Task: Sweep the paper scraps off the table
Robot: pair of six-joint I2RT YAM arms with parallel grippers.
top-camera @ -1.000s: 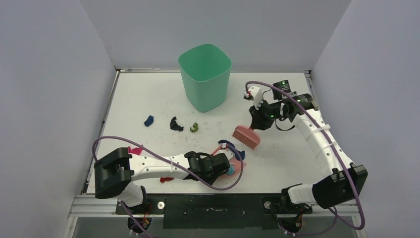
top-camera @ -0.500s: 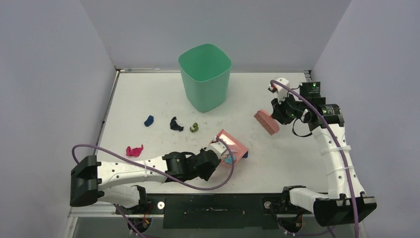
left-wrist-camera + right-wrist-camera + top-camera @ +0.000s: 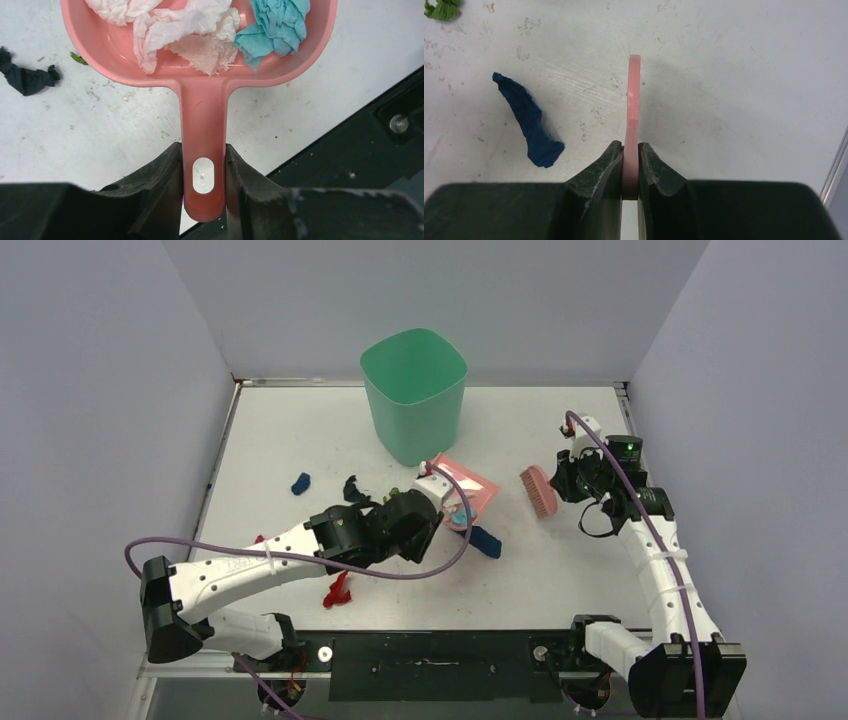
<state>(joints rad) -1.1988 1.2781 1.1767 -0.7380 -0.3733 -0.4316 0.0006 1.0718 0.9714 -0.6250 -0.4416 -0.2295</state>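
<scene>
White bench [image 3: 560, 570], green bin [image 3: 414, 395] at the back, left hand [image 3: 203, 175] clamped on the pink dustpan [image 3: 204, 117] handle just in front of it, right hand [image 3: 630, 165] pinching the pink brush [image 3: 633, 95] off to the right, and the paper scraps [image 3: 192, 37] sit partly in the pan, others loose on the bench.

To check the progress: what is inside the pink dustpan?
The dustpan holds white scraps and one light blue scrap. Anything beneath them is hidden.

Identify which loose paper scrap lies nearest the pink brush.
The long dark blue scrap beside the dustpan; the other loose scraps lie farther left of the brush.
</scene>
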